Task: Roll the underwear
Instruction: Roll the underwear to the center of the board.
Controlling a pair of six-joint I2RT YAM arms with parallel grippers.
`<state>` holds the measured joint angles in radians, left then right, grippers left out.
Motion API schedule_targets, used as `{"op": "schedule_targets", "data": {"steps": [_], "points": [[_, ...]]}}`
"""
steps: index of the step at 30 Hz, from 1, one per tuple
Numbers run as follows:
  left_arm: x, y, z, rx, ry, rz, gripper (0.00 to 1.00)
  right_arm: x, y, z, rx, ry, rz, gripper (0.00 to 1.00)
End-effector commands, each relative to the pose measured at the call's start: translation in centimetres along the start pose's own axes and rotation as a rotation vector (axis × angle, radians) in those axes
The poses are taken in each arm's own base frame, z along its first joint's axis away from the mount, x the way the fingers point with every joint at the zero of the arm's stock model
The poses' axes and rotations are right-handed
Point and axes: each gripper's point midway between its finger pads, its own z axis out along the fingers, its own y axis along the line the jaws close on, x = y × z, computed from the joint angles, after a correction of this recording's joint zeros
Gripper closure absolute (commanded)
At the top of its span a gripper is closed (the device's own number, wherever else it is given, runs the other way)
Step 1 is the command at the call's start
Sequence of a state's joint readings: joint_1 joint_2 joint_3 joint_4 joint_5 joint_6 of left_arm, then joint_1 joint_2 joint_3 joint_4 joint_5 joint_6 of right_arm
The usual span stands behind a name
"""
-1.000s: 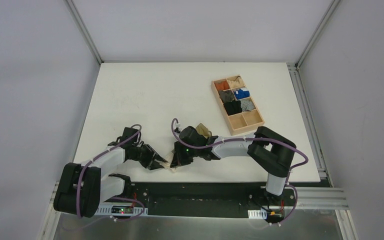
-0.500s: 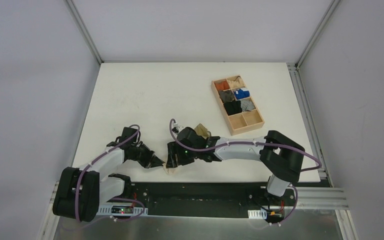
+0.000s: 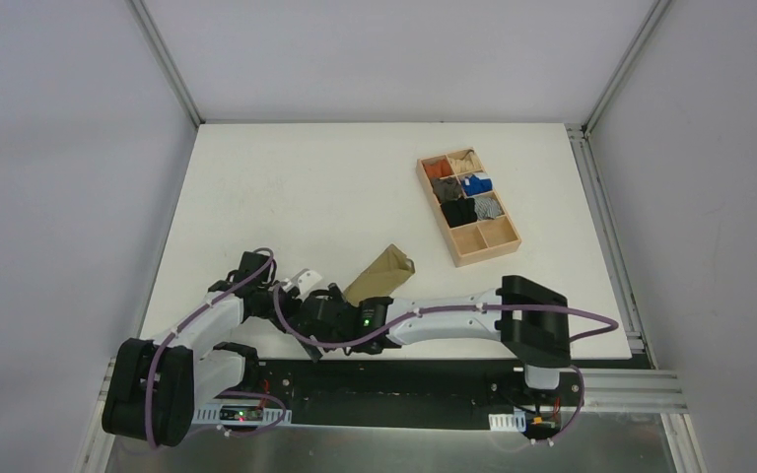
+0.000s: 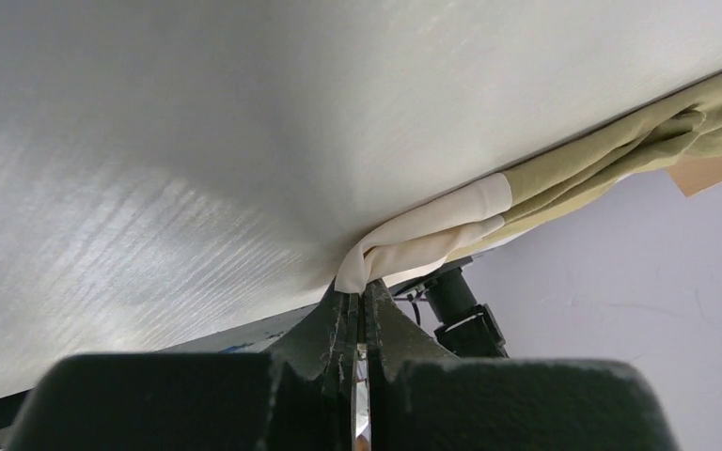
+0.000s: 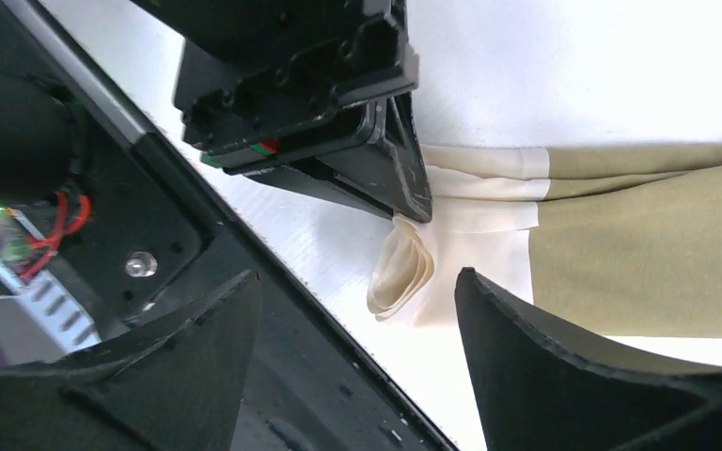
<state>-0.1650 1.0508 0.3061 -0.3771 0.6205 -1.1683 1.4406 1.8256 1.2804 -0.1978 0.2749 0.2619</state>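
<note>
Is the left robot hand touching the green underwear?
Touching. The left wrist view shows the left gripper pinched shut on the cream waistband of the underwear.

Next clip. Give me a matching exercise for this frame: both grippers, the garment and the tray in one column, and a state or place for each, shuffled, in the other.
Things
1. left gripper
2. right gripper
3. underwear
4. wooden tray

States or places
A. open, with the folded end of the cream waistband showing between its fingers
B. on the far right part of the table, with small fabric bundles in its compartments
C. shut on a corner of the waistband
D. olive, drawn out long on the table near the arms

Pairs: 1-C, 2-A, 3-D, 4-B
</note>
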Motion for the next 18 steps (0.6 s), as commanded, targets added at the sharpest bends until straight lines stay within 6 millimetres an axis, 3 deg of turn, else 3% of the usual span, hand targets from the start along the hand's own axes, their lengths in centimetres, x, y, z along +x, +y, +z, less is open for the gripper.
{"op": "schedule_targets", "data": {"steps": [1,9,18], "points": [[0.3,-0.3,-0.4,-0.005,-0.003,0.002,1.0,0.6,-1.5,0.6,0.15,0.009,-0.145,0.23],[0.3,-0.3,-0.4,-0.003,-0.002,0.003,1.0,1.4,-1.3,1.7,0.195,0.022,-0.2,0.34],[0.4,-0.4,-0.6,0.008,-0.004,0.0,1.0,1.0,-2.7,2.6,0.28,-0.006,-0.171,0.8]]}}
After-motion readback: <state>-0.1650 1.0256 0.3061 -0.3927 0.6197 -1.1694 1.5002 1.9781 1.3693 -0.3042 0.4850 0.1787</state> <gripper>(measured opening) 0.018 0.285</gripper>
